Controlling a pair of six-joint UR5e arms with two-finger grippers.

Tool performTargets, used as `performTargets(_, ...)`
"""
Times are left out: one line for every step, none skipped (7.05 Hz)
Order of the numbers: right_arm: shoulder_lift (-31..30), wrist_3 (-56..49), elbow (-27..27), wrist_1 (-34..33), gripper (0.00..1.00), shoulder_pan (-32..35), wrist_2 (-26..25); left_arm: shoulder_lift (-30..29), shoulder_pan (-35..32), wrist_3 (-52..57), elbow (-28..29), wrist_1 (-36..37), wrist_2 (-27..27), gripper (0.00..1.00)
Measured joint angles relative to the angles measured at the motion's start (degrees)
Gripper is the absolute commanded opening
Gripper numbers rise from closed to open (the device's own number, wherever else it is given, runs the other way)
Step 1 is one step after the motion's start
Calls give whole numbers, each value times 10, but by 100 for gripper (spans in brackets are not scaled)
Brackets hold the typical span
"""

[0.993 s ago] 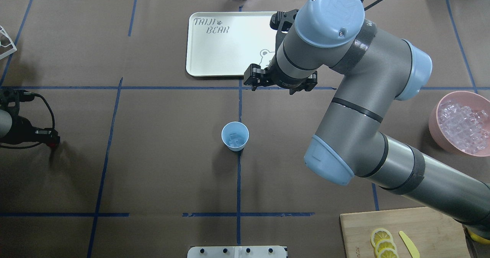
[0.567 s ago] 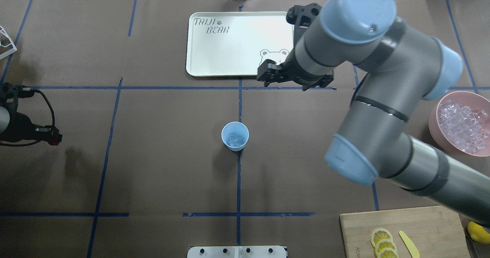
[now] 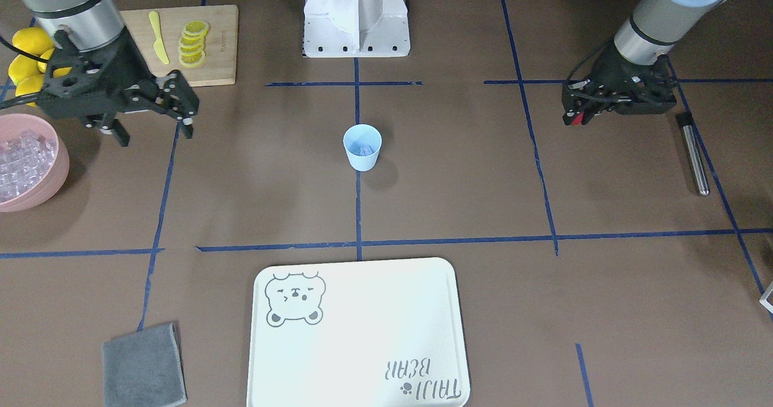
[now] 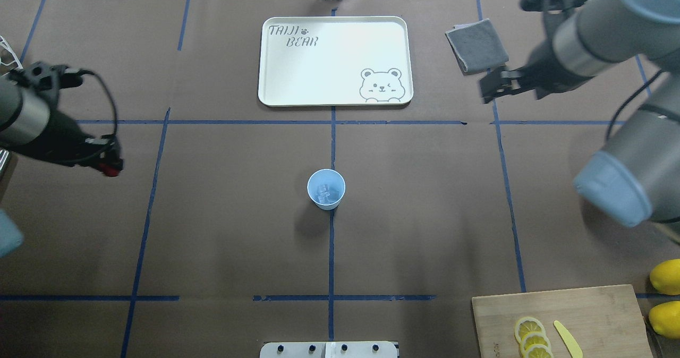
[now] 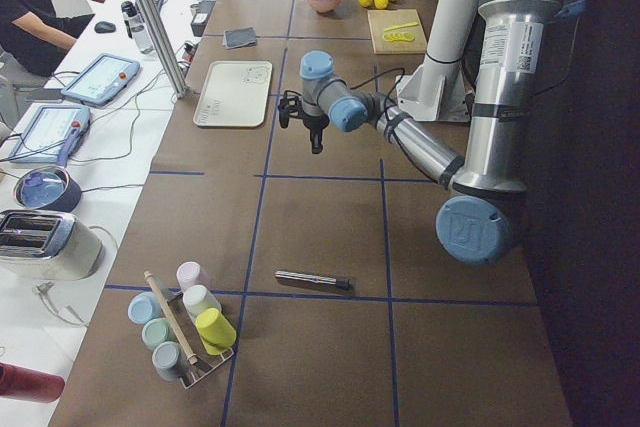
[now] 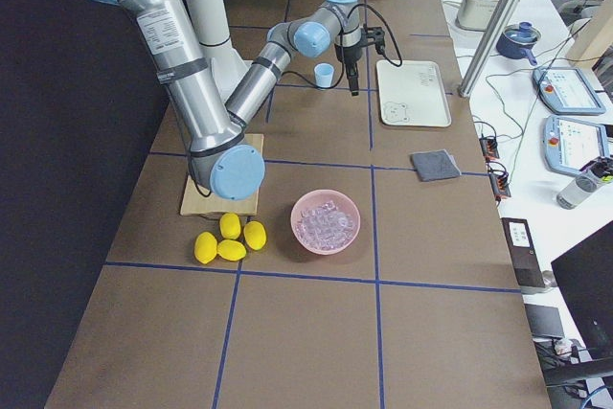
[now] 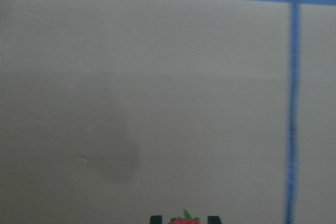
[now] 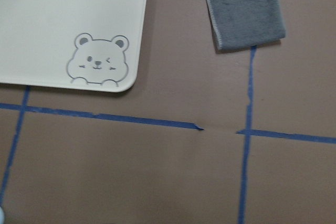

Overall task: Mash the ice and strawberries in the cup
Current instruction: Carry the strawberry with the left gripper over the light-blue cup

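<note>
The pale blue cup [image 4: 326,188] stands upright at the table's middle with a few clear ice cubes [image 4: 325,192] inside; it also shows in the front view [image 3: 362,147]. My left gripper [image 4: 110,165] hovers far to the cup's left, shut on the small red strawberry [image 3: 578,119]. The berry's green top shows between the fingertips in the left wrist view [image 7: 184,219]. My right gripper [image 4: 491,88] is open and empty, high over the far right of the table near the grey cloth [image 4: 476,44]; it also shows in the front view [image 3: 154,130].
A pink bowl [image 3: 24,186] of ice sits on the robot's right. A white bear tray [image 4: 334,60] lies beyond the cup. A metal rod [image 3: 692,153] lies on the robot's left. A cutting board [image 4: 595,315] with lemon slices and whole lemons [image 4: 665,276] is near right.
My right arm has swung right, from the tray's front corner to beside the grey cloth. My left gripper has moved forward and toward the middle with the strawberry.
</note>
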Motion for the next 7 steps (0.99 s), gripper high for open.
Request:
performTargets(-41,-96,-9,1,99,56,32,-81,27,-55,-7,72,2,1)
performTargets(-77,-201,-35,3,99,117,74,-142,70,-120,-6,105,10,1)
performTargets(-103,-287,-62,4,99,166,105,-192,112,-173,8,114,31,1)
performTargets(-128,-346,-81,5,99,203,127,-243,148,-212,42,113,58,1)
performTargets(-153,-373,-89,7,99,228,142,-285,170,-236,88,97,78,1)
performTargets(-177,-385,-87,14,99,243,150,-318,182,-249,134,73,94,1)
performTargets(-201,-388,-84,35,99,248,152,-339,189,-254,168,55,106,1)
